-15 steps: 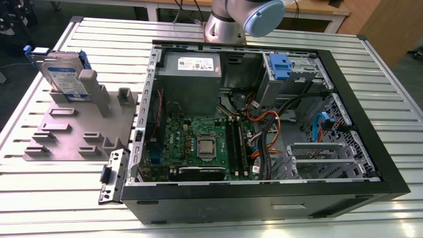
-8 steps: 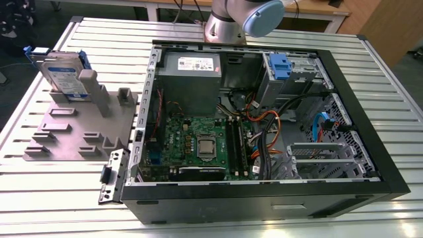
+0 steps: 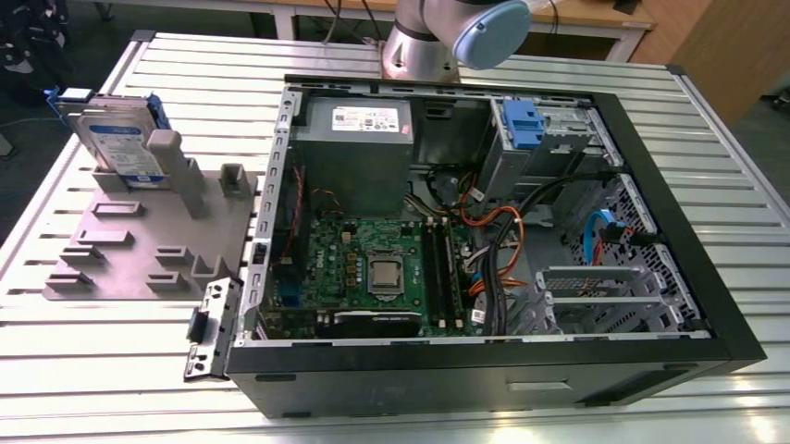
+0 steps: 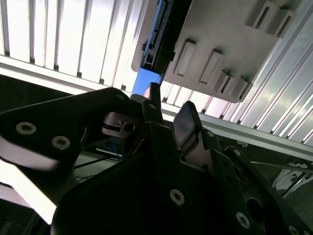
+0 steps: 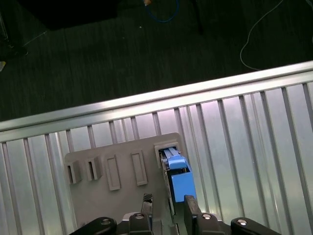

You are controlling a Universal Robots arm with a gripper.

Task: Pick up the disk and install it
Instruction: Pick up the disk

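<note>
The disk, silver with a blue-and-white label and a blue bracket, stands on edge in a slot of the grey holder plate at the exterior view's left. In the first wrist view I look down on the disk's blue top edge. My gripper hovers above it, open, with one dark finger on each side of the disk's line and not touching it. The second wrist view shows the gripper with a gap between its fingertips. Beyond them is the disk's edge in the holder plate.
An open black computer case lies on the slatted metal table. Inside are a motherboard, a grey power supply, cables and a drive bay with a blue latch. The arm's base stands behind the case.
</note>
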